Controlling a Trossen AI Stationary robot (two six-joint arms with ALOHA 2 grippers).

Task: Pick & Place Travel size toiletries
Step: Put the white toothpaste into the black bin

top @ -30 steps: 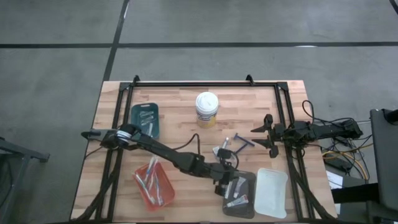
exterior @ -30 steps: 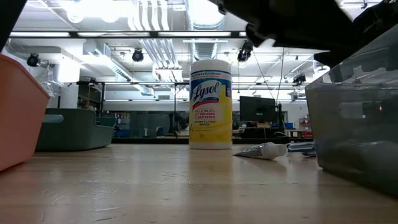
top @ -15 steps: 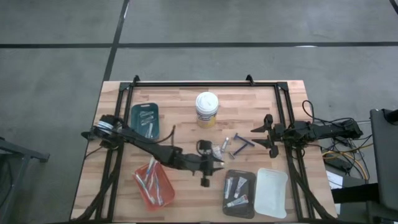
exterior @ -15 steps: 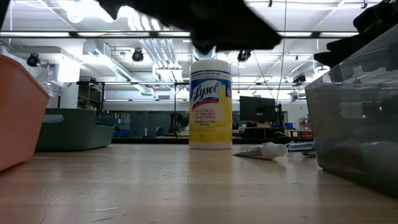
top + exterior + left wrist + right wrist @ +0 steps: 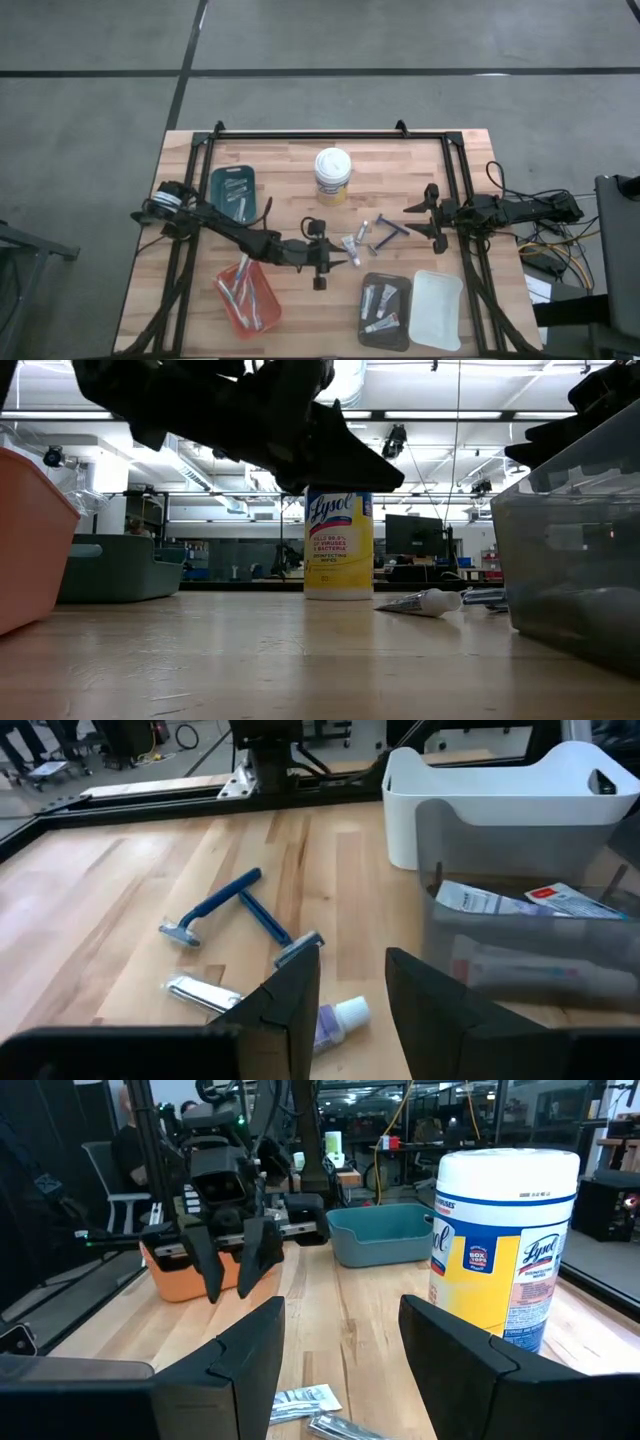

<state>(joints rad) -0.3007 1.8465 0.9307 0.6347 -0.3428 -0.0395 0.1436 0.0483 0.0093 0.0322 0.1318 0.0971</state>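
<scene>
From above, the grey tray (image 5: 384, 310) holds three small tubes (image 5: 380, 297), the orange tray (image 5: 248, 292) and teal tray (image 5: 233, 192) hold what look like more toiletries, and the white tray (image 5: 437, 309) beside it shows nothing inside. The left gripper (image 5: 340, 260), fingers apart and empty, has pulled back from the grey tray to bare wood mid-table. In the left wrist view two blue razors (image 5: 235, 912) and a tube (image 5: 338, 1020) lie loose; the right gripper (image 5: 432, 218) waits open near the table's right edge.

I see a grey concrete floor (image 5: 90, 120) with dark seams around the wooden table (image 5: 290, 160) — behind it, an open workshop: ceiling strip lights (image 5: 440, 415), exposed ducts (image 5: 235, 445), dark monitors (image 5: 412, 535) on benches.
</scene>
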